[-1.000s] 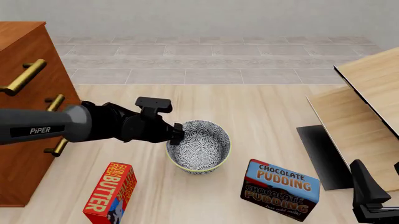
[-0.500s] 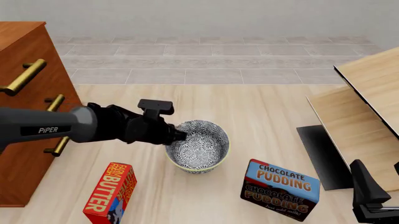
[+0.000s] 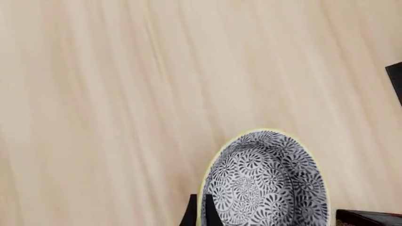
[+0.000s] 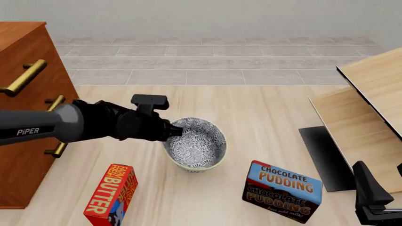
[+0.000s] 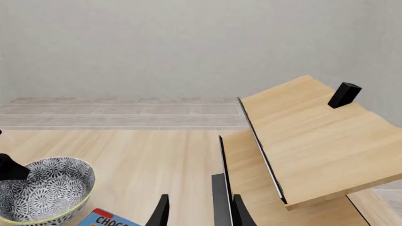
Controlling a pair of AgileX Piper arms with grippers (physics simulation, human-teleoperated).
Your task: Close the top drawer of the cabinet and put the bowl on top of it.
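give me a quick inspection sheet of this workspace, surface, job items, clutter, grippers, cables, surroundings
surface: pale wood table, no spills seen
job's things: bowl tilted, pinched at its rim; cabinet at the left edge; top drawer with brass handle, front only partly in view
clutter: butter box and chocolate pudding box near the bowl
grippers: left gripper shut on the bowl's rim; right gripper open, holding nothing
cables: nothing seen
surroundings: light-wood furniture at right, tiled floor and grey wall beyond
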